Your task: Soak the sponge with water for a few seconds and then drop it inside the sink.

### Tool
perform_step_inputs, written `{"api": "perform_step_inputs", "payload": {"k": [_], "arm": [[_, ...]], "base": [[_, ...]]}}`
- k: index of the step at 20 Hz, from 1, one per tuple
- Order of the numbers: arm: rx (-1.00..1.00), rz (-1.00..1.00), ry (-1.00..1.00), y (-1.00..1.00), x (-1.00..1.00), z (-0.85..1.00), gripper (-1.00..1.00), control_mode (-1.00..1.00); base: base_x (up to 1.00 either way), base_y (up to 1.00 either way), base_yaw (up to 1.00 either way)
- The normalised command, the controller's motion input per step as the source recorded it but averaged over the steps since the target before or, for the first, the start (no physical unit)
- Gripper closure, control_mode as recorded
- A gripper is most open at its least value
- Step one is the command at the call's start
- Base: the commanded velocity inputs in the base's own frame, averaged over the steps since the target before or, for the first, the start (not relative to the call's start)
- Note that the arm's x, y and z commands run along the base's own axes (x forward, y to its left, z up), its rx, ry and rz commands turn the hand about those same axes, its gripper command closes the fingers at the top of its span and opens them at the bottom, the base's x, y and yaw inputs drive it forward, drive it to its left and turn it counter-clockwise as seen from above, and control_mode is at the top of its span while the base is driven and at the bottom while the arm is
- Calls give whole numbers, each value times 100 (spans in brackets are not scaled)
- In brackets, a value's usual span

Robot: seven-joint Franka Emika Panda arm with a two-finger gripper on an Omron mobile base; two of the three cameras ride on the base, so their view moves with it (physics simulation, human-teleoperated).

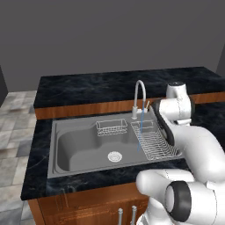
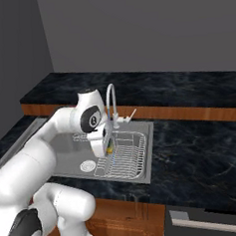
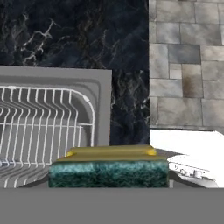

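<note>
Soaking step; tool (image 2: pixel 108 149) clamped on sponge (image 3: pixel 108 168), lower centre of hand view, beside water (image 1: pixel 140 134) over dish rack (image 1: pixel 154 141); next: release over sink (image 1: pixel 79 151) basin.

The arm is extended forward from the base, with the elbow raised and the forearm bent downward at the wrist. The gripper (image 2: pixel 108 143) is pointed down, partly hidden behind the white hand housing in the right base view. The fingers are closed on the sponge (image 3: pixel 108 168), which is clamped across its width in the hand view. The sponge is held above the bench level.
</note>
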Motion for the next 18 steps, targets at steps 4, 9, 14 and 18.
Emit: {"api": "perform_step_inputs", "payload": {"k": [4, 9, 14, 18], "arm": [[-11, 0, -9, 14, -36, 6, 100, -100], [-4, 1, -8, 7, -39, 10, 100, -100], [-3, 0, -1, 6, -29, 17, 100, -100], [-7, 0, 0, 19, -20, 18, 100, -100]], "base": [[0, 0, 0], [0, 0, 0], [0, 0, 0], [0, 0, 0]]}}
